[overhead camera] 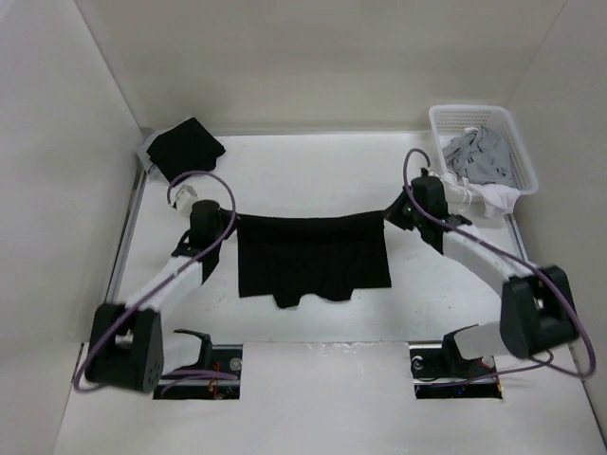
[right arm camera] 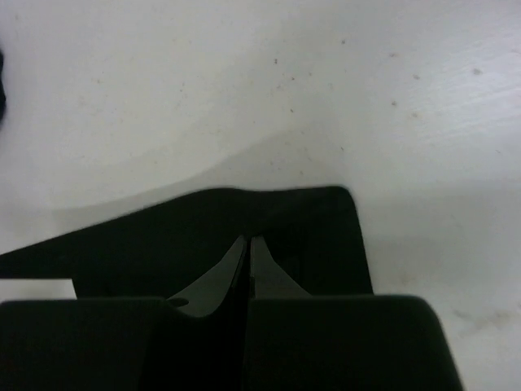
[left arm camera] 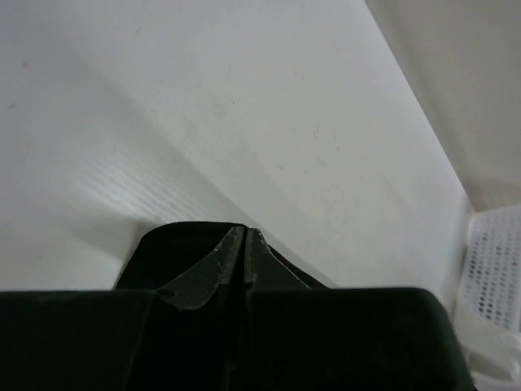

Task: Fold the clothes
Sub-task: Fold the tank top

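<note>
Both end effectors [overhead camera: 230,224] [overhead camera: 387,216] pinching black garment [overhead camera: 313,258], arms [overhead camera: 175,270] [overhead camera: 474,251] angled inward

The black garment [overhead camera: 313,261], between left pincer [overhead camera: 230,221] and right pincer [overhead camera: 387,213], is thin matt cloth (no sheen). Behind the right pincer, the basket [overhead camera: 524,159] is perforated white plastic.

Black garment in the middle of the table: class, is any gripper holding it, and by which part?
Both hold the black garment: the left gripper pinches its upper left corner, the right gripper its upper right corner.
</note>
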{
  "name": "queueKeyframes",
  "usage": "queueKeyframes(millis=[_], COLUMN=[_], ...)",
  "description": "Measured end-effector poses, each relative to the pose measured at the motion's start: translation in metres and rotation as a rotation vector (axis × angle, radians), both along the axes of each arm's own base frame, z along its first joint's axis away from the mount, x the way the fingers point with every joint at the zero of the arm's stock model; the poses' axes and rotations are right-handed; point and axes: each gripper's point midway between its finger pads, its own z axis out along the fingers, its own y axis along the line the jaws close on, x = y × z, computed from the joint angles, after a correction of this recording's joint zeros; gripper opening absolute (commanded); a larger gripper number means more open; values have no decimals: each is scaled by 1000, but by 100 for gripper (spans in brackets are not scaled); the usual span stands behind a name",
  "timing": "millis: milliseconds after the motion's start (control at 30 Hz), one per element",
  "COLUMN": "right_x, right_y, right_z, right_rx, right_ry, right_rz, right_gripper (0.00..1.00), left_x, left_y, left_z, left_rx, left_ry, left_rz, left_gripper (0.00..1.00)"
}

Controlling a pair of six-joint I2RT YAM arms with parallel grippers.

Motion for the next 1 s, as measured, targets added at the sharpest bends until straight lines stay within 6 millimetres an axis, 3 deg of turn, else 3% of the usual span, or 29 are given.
queueKeyframes(millis=[100, 200, 267, 367, 500, 633, 800, 1000], right_x=[36, 72, 87, 96, 84, 47, 1, -39], right_y=[12, 18, 17, 14, 4, -9, -19, -26], right_z=[-10, 9, 28, 52, 57, 37, 9, -23], right_rx=[34, 71, 89, 108, 115, 127, 142, 155], right_ry=[35, -10, -57, -122, -147, -122, -85, -41], right_rz=[24, 34, 33, 32, 19, -7, -26, -42], right_gripper=[2, 2, 2, 2, 2, 2, 2, 2], left_x=[46, 88, 103, 106, 84, 50, 10, -34], left_y=[-8, -16, -18, -16, -11, 2, 19, 15], left_z=[-13, -7, 3, 20, 39, 49, 37, 22], left_rx=[7, -4, -15, -26, -48, -70, -108, -145], left_ry=[24, -11, -47, -97, -159, -209, -218, -215], left_rz=[8, 8, 6, 12, 15, 31, 51, 2], left_gripper=[0, 0, 0, 0, 0, 0, 0, 0])
